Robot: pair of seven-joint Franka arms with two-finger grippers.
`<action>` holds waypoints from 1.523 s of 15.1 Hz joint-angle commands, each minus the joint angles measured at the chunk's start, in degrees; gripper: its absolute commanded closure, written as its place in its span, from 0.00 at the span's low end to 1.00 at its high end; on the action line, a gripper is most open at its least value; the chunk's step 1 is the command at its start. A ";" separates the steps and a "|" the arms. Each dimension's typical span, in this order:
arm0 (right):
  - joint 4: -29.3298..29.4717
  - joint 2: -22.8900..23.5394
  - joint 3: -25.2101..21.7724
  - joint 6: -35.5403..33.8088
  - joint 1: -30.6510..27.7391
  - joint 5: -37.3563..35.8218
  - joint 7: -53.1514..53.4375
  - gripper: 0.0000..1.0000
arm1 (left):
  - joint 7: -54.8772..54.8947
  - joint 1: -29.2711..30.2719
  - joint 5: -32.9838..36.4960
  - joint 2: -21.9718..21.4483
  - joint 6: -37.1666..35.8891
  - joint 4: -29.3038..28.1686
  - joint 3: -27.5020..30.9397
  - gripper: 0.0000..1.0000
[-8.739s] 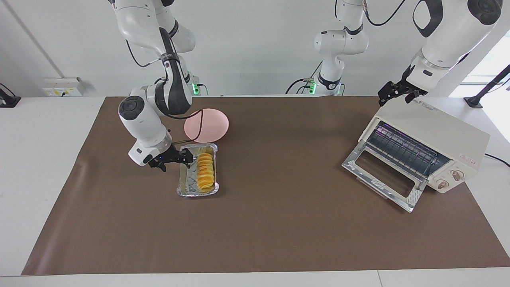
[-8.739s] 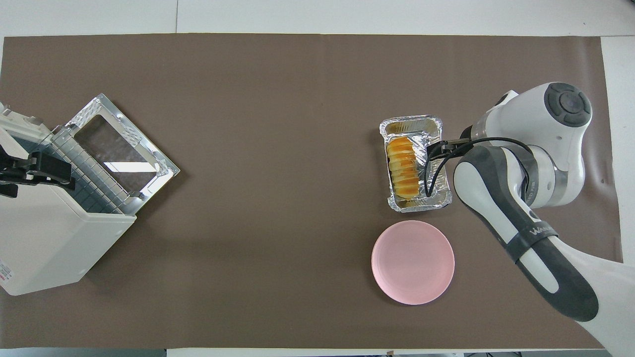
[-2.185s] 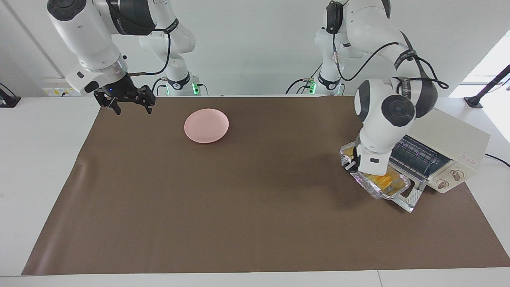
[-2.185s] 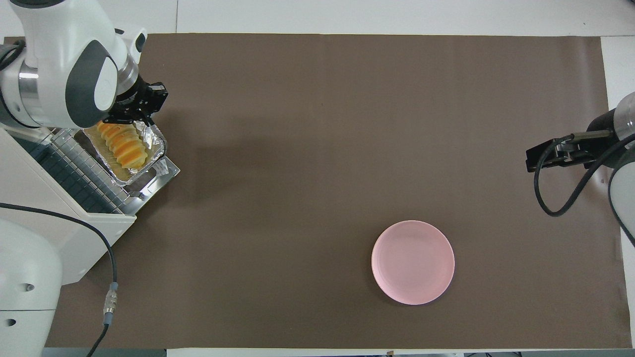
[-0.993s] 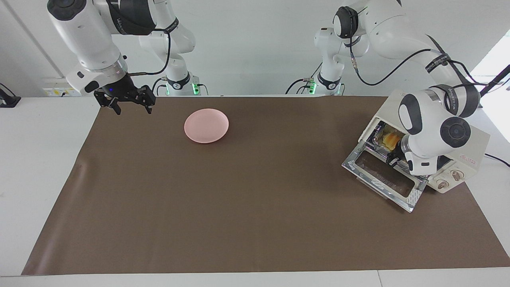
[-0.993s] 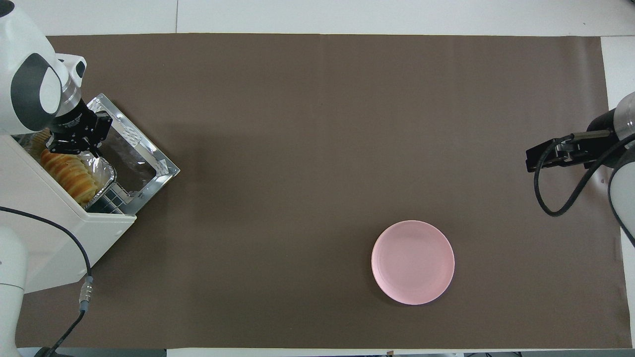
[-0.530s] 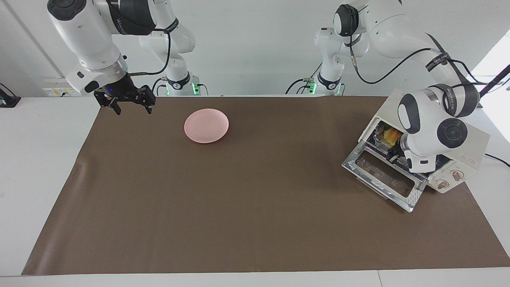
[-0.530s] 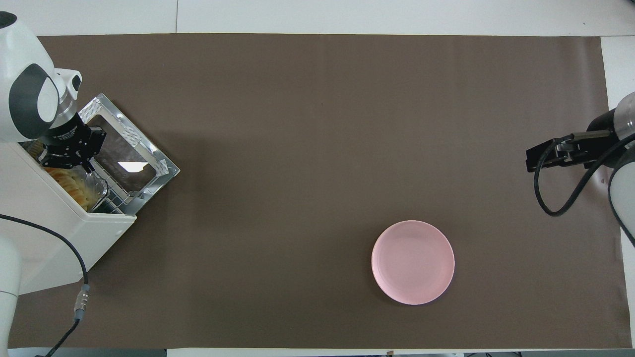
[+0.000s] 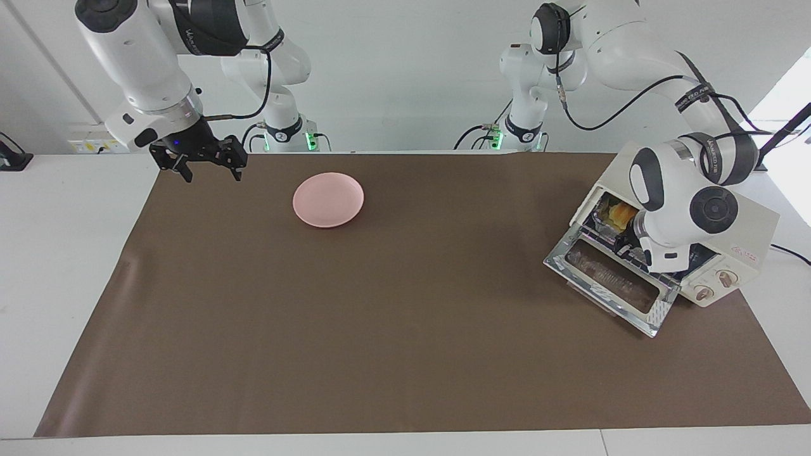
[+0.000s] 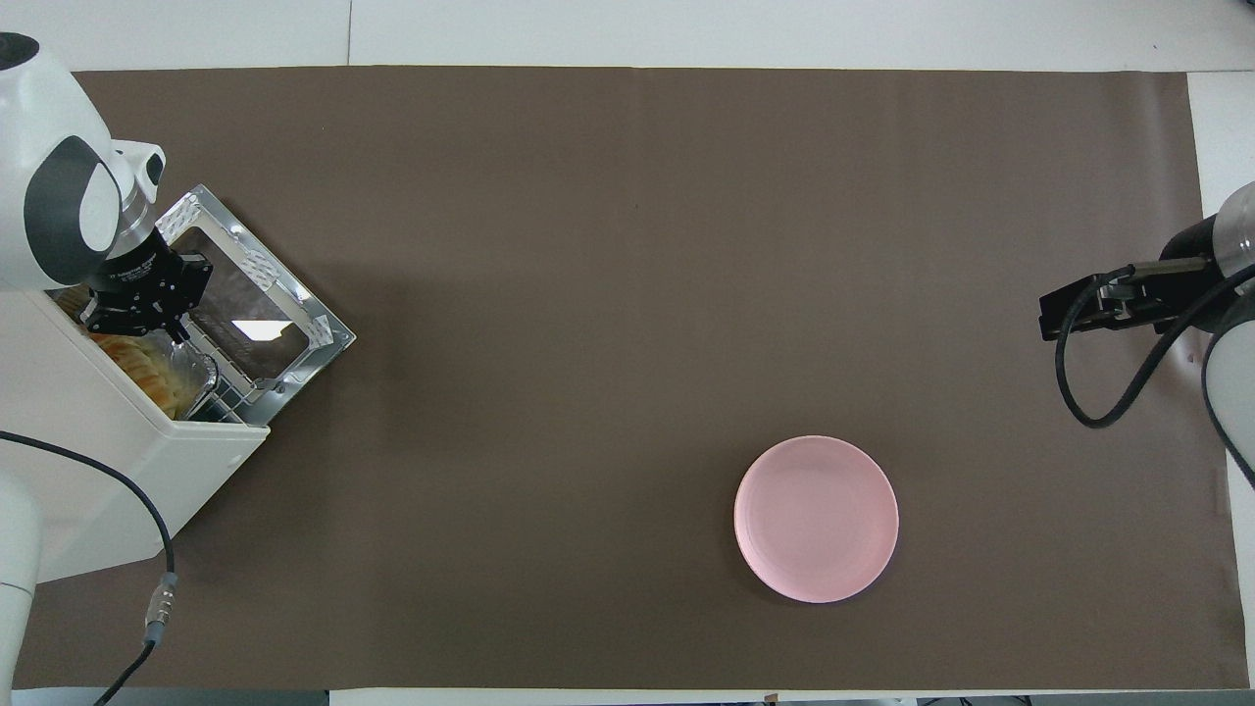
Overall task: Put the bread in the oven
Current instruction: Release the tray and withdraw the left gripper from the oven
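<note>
Two arms are in my views, over a wide brown mat (image 9: 380, 304) that covers the table. My oven (image 9: 709, 215) sits at the left arm's end, a cream box turned at an angle, its chrome-framed glass door (image 9: 611, 278) dropped flat onto the mat. Next in size, a round pink plate (image 9: 328, 199) lies toward the right arm's end, well apart from the oven. Inside the oven mouth I see a foil tray (image 10: 191, 368) on the rack holding the bread (image 10: 147, 368), a golden ridged loaf whose long axis runs across the opening, parallel to the door's hinge edge. My left gripper (image 10: 167, 319) is at the oven mouth with fingertips together on the tray's rim. My right gripper (image 9: 206, 166) waits spread wide over the mat's edge.
</note>
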 commanded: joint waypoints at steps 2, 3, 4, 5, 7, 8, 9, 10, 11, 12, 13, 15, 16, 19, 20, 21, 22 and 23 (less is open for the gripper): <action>0.40 -0.23 0.62 -0.83 -0.95 -0.06 -1.23 0.00 | -0.23 -1.25 1.55 -2.52 2.54 -3.40 0.48 0.87; 0.40 -0.23 0.62 -0.83 -0.95 -0.06 -1.23 0.00 | 0.29 -1.25 1.55 -2.52 2.54 -3.31 0.48 0.81; 0.40 -0.23 0.71 -0.83 -0.95 -0.06 -1.23 0.00 | 0.82 -1.25 1.55 -2.52 2.54 -3.31 0.48 0.70; 0.40 -0.23 0.62 -0.83 -0.95 -0.06 -1.23 0.00 | 1.18 -1.25 1.55 -2.52 2.54 -3.31 0.48 0.59; 0.40 -0.23 0.62 -0.83 -0.95 -0.06 -1.23 0.00 | 1.27 -1.25 1.55 -2.52 2.63 -3.22 0.48 0.00; 0.40 -0.23 0.62 -0.83 -0.95 -0.06 -1.23 0.00 | 1.35 -1.25 2.07 -2.52 2.72 -3.05 0.48 0.00; 0.40 -0.23 0.62 -0.83 -0.95 -0.06 -1.23 0.00 | 1.62 -1.25 2.86 -2.44 2.98 -2.78 0.39 0.00; 0.40 -0.23 0.62 -0.83 -0.95 -0.06 -1.23 0.00 | 2.66 -1.25 2.95 -2.44 3.33 -2.35 0.39 0.00; 0.40 -0.23 0.62 -0.83 -0.95 -0.06 -1.23 0.00 | 4.33 -1.25 2.95 -2.35 4.47 -1.82 0.39 0.00; 0.40 -0.23 0.62 -0.83 -0.95 -0.06 -1.23 0.00 | 6.26 -1.25 2.95 -2.44 5.52 -1.47 0.39 0.00; 0.40 -0.23 0.62 -0.83 -0.95 -0.06 -1.23 0.00 | 7.49 -1.33 2.78 -2.44 6.23 -0.94 0.39 0.00; 0.40 -0.23 0.62 -0.83 -0.95 -0.06 -1.23 0.00 | 10.21 -1.25 2.43 -2.52 6.59 1.25 0.30 0.00; 0.40 -0.23 0.62 -0.83 -0.95 -0.06 -1.23 0.00 | 12.67 -1.25 2.34 -3.05 6.59 1.96 0.21 0.00; 0.40 -0.23 0.62 -0.83 -0.95 -0.06 -1.23 0.00 | 19.09 -1.07 0.50 -7.08 5.54 1.97 0.13 0.00; 0.40 -0.23 0.62 -0.83 -0.95 -0.06 -1.23 0.00 | 21.11 -1.07 0.32 -8.40 4.31 1.88 0.13 0.00; 0.40 -0.23 0.71 -0.83 -0.95 -0.06 -1.23 0.00 | 23.39 -1.16 0.32 -9.46 2.39 1.88 0.21 0.00; 0.40 -0.23 0.71 -0.83 -0.95 -0.06 -1.23 0.00 | 25.76 -1.16 0.32 -11.03 0.28 1.88 0.21 0.00; 0.40 -0.23 0.71 -0.83 -0.95 -0.06 -1.23 0.00 | 27.96 -1.24 0.32 -12.96 -1.74 1.44 0.21 0.00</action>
